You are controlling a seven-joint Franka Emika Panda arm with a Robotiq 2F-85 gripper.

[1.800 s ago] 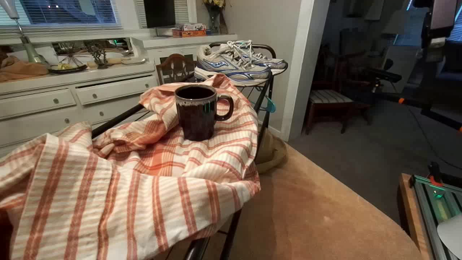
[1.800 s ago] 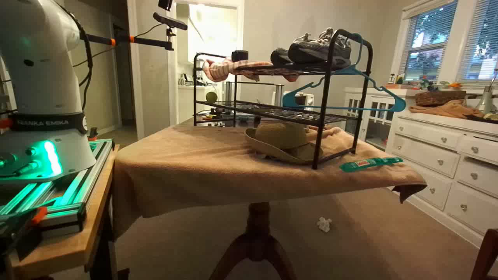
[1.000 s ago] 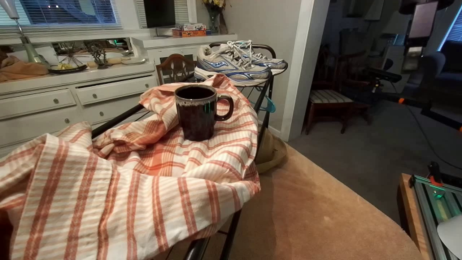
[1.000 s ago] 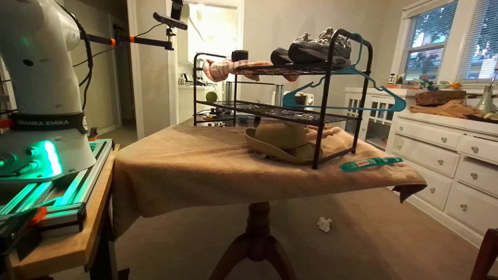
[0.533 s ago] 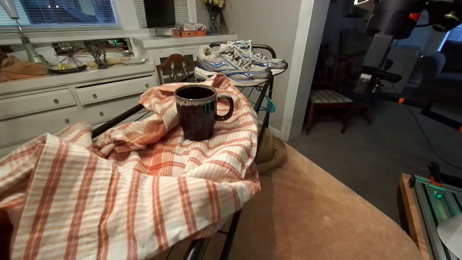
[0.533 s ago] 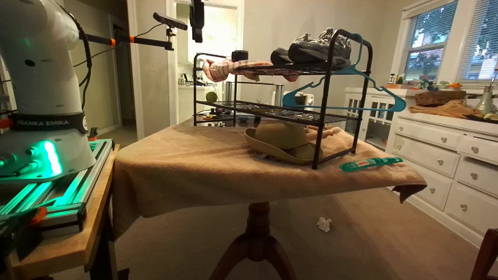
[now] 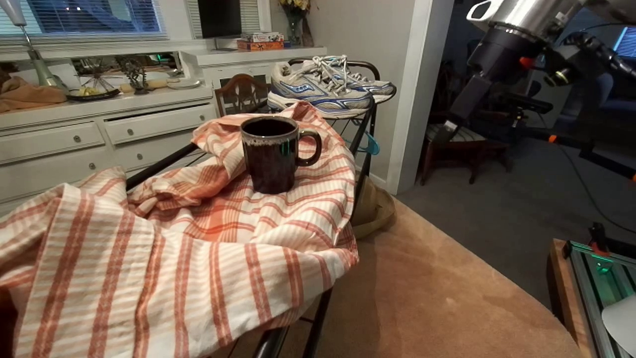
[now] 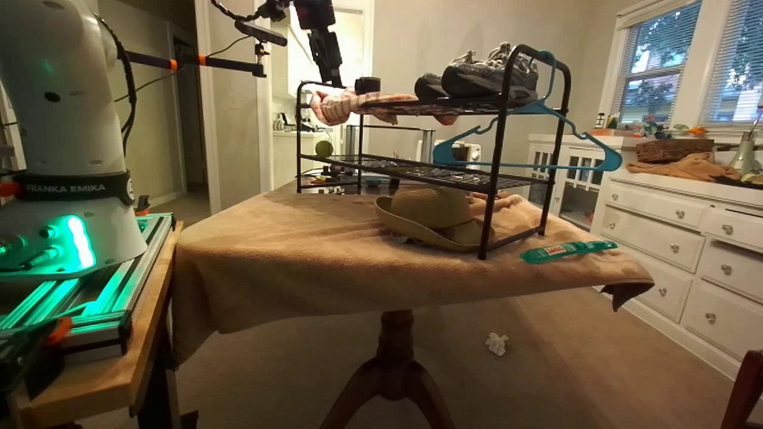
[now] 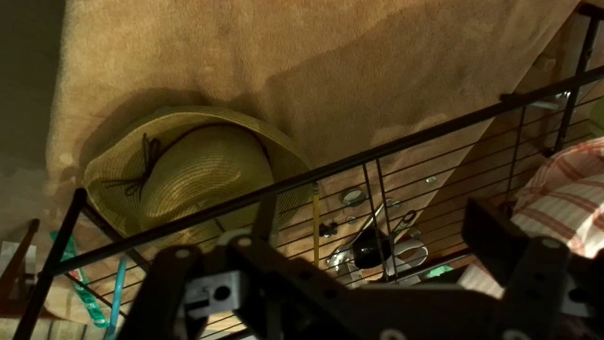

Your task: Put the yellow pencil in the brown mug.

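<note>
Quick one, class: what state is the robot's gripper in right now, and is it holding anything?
Gripper: open, jaws spread wide apart, holding nothing.

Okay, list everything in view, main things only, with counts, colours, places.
table: one, tan-covered, mid-room
rack: one, black, on table
striped cloth: one, white and orange, atop rack
brown mug: one, brown, on striped cloth
shoes: two, grey and blue, atop rack
hat: one, tan, on table
hanger: one, blue, on rack
packet: one, green, on table
yellow pencil: one, yellow, on or under rack, unclear
drawers: several, white, background
robot arm: one, white, beside table
gripper: one, black, open, clear of brown mug
</note>
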